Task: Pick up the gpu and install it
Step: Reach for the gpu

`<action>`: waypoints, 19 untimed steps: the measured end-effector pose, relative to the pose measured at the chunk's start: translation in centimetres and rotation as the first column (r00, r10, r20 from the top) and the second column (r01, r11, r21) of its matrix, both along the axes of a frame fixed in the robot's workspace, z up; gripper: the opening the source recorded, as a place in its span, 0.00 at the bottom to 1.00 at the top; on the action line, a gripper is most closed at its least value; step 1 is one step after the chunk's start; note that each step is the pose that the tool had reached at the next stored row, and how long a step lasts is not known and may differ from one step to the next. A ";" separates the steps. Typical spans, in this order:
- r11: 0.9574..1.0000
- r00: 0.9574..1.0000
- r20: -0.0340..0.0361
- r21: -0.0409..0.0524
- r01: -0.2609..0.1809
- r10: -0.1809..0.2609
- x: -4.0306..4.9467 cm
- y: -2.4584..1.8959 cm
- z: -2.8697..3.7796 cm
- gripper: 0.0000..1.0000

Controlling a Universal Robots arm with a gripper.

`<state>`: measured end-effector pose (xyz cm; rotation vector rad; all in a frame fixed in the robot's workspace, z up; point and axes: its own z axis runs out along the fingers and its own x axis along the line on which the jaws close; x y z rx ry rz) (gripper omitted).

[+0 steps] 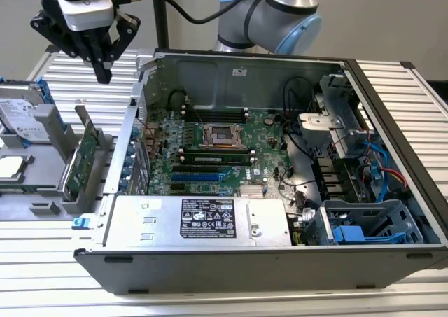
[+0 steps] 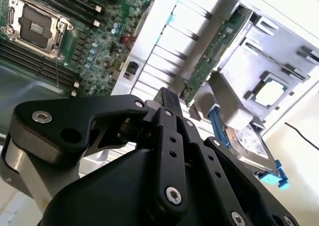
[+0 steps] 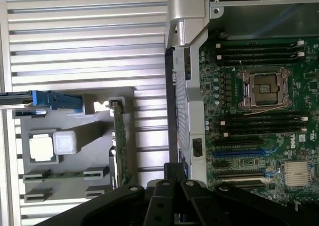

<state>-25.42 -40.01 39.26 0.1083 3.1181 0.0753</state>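
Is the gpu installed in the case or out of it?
Out: the gpu stands on edge in the grey holder outside the case.

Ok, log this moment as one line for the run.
stage: gpu not yet picked | claw: shut, empty, up clear of gpu | gpu: upright in grey holder outside case

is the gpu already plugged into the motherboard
No, the gpu stands on edge in the grey holder outside the computer case, on the exterior view's left.
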 end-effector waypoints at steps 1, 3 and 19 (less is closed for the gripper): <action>1.000 1.000 0.000 0.000 0.000 0.000 -0.11 -0.01 0.00 0.00; 1.000 1.000 0.000 0.000 0.000 0.000 -0.34 -0.05 0.01 0.00; 1.000 1.000 0.000 0.000 -0.003 0.003 -1.92 -0.43 0.01 0.00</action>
